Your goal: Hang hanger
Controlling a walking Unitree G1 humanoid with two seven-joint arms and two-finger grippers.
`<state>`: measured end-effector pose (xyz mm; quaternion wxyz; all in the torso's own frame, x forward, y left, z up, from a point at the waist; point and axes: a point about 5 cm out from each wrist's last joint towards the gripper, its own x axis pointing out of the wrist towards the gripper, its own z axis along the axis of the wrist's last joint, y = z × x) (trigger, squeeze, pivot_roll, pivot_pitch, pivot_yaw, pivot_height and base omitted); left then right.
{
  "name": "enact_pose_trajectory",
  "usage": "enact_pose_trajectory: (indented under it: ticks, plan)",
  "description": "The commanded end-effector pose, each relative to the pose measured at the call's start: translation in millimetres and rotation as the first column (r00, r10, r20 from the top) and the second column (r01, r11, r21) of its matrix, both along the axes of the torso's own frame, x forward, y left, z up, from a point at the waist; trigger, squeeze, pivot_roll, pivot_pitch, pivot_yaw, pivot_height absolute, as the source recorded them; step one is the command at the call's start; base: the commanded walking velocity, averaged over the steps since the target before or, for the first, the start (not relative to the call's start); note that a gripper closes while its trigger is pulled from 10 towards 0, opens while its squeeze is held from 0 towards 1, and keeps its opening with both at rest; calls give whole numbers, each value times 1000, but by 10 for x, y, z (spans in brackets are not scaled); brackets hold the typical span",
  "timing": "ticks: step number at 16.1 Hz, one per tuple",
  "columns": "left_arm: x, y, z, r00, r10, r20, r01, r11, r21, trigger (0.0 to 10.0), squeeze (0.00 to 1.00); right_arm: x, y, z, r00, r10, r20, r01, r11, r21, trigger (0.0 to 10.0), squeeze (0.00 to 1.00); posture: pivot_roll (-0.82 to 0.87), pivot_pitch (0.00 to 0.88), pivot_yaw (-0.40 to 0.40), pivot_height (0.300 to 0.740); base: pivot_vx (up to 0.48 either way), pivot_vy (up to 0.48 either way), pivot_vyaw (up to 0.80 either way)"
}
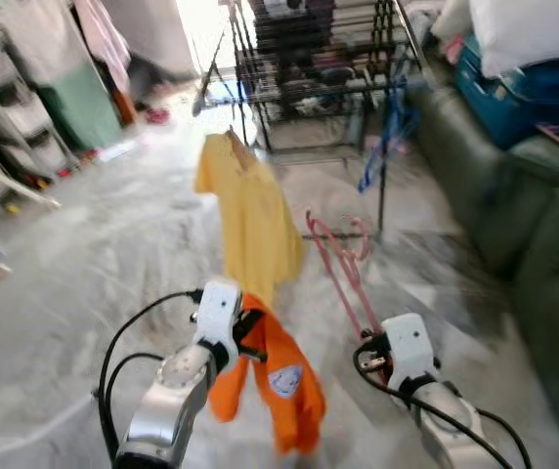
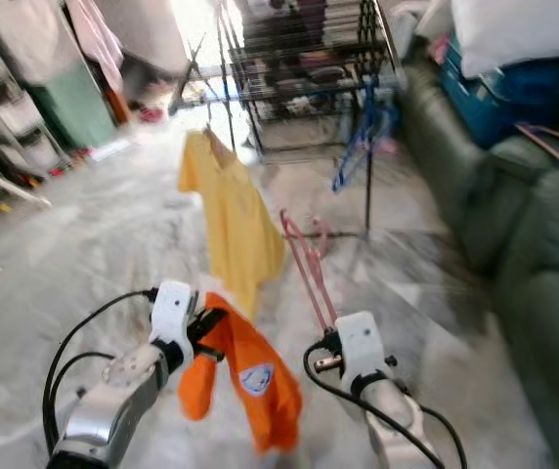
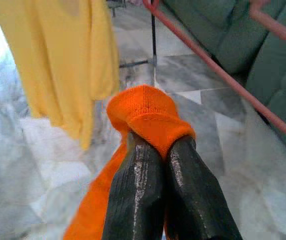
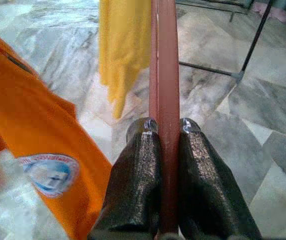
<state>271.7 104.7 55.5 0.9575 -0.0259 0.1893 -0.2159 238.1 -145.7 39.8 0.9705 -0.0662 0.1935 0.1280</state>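
Note:
My left gripper [image 3: 158, 150] is shut on a fold of an orange garment [image 1: 279, 376] with a round badge, which hangs below my left arm. My right gripper [image 4: 165, 130] is shut on the bar of a pink hanger [image 1: 343, 259], which reaches up and forward from my right hand. A yellow shirt [image 1: 250, 220] hangs on another hanger just beyond both grippers. Behind it stands a black wire drying rack [image 1: 328, 59] with a blue hanger [image 1: 385, 137] dangling from it.
A dark green sofa [image 1: 524, 234] runs along the right, with blue bags and a white pillow on it. Shelves and hanging clothes [image 1: 55, 78] line the left. The marble floor [image 1: 94, 254] lies open on the left. The rack's leg [image 4: 255, 42] stands close ahead.

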Motion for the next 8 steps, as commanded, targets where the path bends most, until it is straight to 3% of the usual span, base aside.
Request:
enact_pose_trajectory:
  ticks: [1,8]
  plan:
    - [21,95,26,999,27,21,-27,1000,11,10000,0,30,100,57,999,26,24,-26,999,20,10000,0,-103,6,139,740,-255,0,0]
    - [45,233,-29,994,107,31,-108,994,15,10000,0,53,108,64,999,33,33,-34,999,18,10000,0,-99,0,133,740,0,0,0]
